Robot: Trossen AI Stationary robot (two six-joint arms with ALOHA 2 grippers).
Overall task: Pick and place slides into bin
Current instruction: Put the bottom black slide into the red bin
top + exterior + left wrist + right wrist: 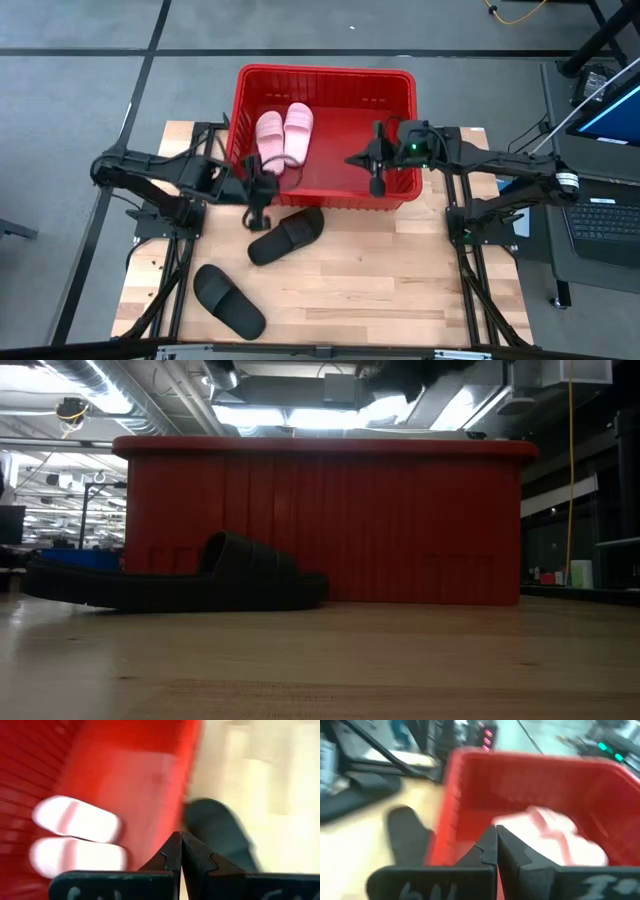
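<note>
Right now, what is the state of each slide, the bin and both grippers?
Two pink slides: inside the bin, side by side.
Black slide: on the table, by the bin's front wall.
Other black slide: on the table, nearer the front.
Bin: upright.
Left gripper: shut, empty.
Right gripper: shut, empty.

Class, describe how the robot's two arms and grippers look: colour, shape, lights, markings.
Both arms are black, jointed and slim. The right arm shows a green light near its wrist and a silver band farther back. The left gripper and right gripper have dark, pointed, notched fingers; pale scrawled marks sit on each gripper's body.
</note>
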